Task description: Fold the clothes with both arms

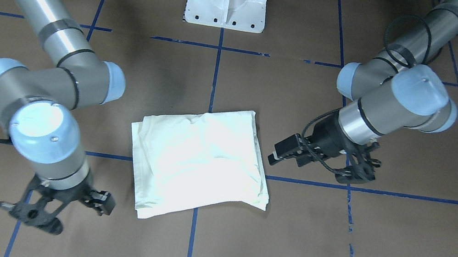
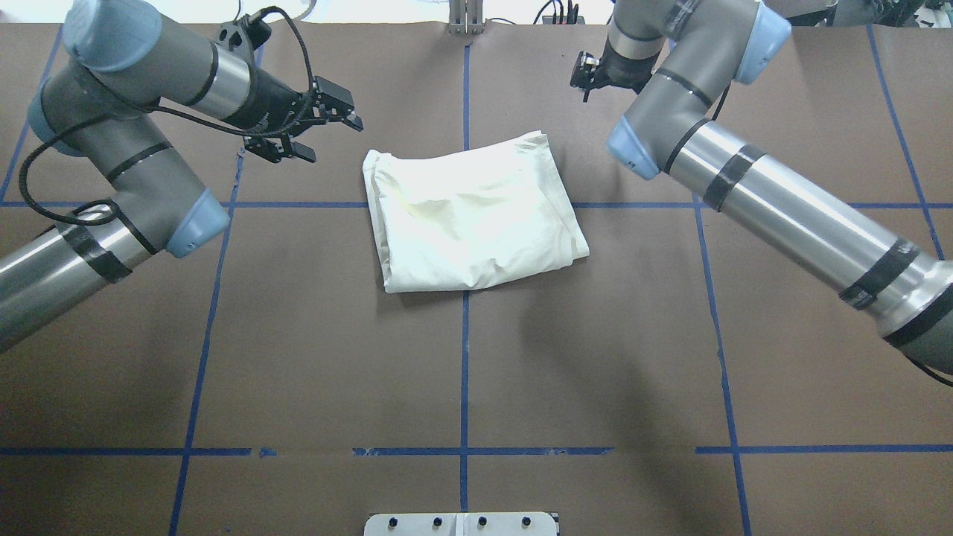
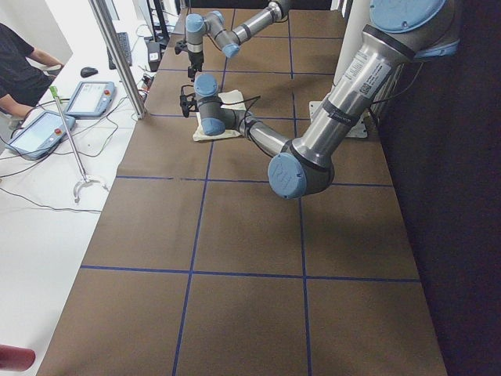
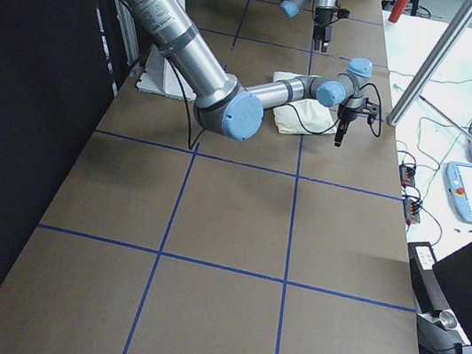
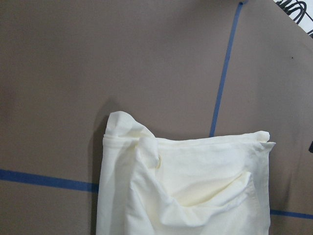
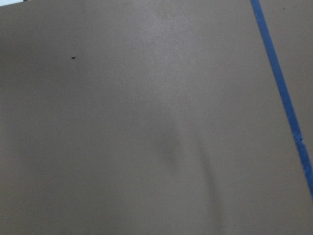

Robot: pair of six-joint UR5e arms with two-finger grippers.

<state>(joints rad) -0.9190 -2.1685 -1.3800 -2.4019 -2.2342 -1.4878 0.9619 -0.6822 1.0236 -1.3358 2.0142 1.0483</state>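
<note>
Shirt: cream-white cotton, folded to a compact, roughly rectangular bundle, plain side up, no print or lettering on view; softly creased, with stacked layer edges along both short sides. Lies flat at the middle of the brown table, across the crossing of the blue tape lines. Left gripper: fingers spread wide, holding nothing, touching nothing; hovers just beside the bundle's far corner on the robot's left, clear of the cloth. Right gripper: fingers likewise parted and empty; hangs over bare table near the far corner on the robot's right, apart from the cloth. Long axis of bundle: runs side to side across the table, slightly skewed, right-hand end a little farther from the robot. Collar end and hem end: cannot tell from the fold
</note>
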